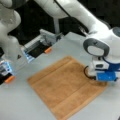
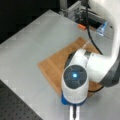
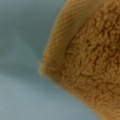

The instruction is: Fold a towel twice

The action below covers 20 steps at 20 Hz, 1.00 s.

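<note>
towel (image 1: 65,86) lying flat and unfolded on the grey counter (image 1: 20,105) | your end effector (image 1: 106,81) sitting low at its corner toward a front view's right | fingers hidden, can't tell grip | wrist view showing that towel corner (image 3: 87,62) close up

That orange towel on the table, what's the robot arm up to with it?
A white Franka arm is working on the towel, which lies spread flat on the grey table, with no fold visible yet. The gripper is down at the towel's corner on a front view's right. The wrist view looks closely at a towel corner against the table. Its jaws are hidden by the arm's own body in both front views, so whether they have hold of the cloth cannot be told.
</note>
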Motion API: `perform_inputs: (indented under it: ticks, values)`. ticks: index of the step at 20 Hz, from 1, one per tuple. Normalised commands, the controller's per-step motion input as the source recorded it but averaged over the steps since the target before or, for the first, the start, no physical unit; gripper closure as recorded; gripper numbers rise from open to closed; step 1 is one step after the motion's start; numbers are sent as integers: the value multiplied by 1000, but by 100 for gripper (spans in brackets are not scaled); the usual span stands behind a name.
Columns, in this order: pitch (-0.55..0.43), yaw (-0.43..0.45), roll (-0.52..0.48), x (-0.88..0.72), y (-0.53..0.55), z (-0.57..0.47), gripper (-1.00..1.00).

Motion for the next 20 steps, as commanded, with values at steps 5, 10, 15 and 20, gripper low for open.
perform_inputs:
  ticks: [5, 10, 15, 20]
  values:
    - [53, 113, -349, 55, -130, 0, -100]
    - [-7, 149, -271, 39, -78, -71, -100]
    - [-27, 97, -196, 36, 17, -85, -100]
    - [-33, 92, -171, 29, 16, -81, 100]
